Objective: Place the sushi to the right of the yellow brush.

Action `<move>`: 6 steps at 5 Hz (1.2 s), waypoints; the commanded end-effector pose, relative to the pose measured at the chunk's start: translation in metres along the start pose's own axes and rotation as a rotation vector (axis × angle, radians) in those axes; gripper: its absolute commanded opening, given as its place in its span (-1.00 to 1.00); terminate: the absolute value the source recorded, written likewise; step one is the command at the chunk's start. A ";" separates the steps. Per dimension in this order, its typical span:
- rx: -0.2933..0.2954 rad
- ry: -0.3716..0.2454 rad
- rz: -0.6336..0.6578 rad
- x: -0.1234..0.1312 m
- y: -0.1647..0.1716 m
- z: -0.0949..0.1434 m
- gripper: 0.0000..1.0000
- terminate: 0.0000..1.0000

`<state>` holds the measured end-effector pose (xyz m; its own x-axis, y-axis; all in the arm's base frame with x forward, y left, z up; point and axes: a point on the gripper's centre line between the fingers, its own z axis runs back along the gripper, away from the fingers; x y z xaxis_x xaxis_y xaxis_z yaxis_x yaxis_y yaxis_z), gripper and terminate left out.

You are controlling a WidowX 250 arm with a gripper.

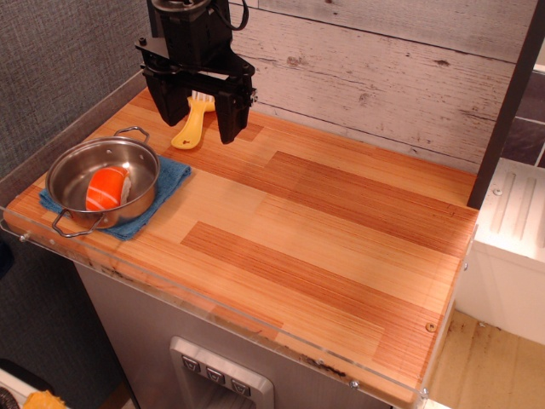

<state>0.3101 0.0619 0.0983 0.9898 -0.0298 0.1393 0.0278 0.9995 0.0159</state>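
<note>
The end effector [197, 119] hangs open and empty above the yellow brush [191, 126]. The sushi [106, 188] lies in the steel pot [143, 158], so pickup is not yet done.

Item: one robot arm, black, entering from the top edge at the upper left. Gripper [197, 115]: black housing, pointing straight down, wrist upright above it and partly cut off by the frame. Fingers [232, 119]: two, black, broad and tapering to blunt tips, spread well apart with a clear gap between them. Grip: nothing held. Height: tips raised above the desk [341, 221], not touching it.
</note>
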 end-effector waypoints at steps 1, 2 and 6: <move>0.000 0.000 0.000 0.000 0.000 0.000 1.00 -1.00; -0.002 0.004 0.016 -0.014 0.010 0.010 1.00 -1.00; 0.122 0.042 0.171 -0.071 0.085 0.003 1.00 -1.00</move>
<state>0.2420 0.1480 0.0809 0.9855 0.1485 0.0822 -0.1566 0.9822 0.1035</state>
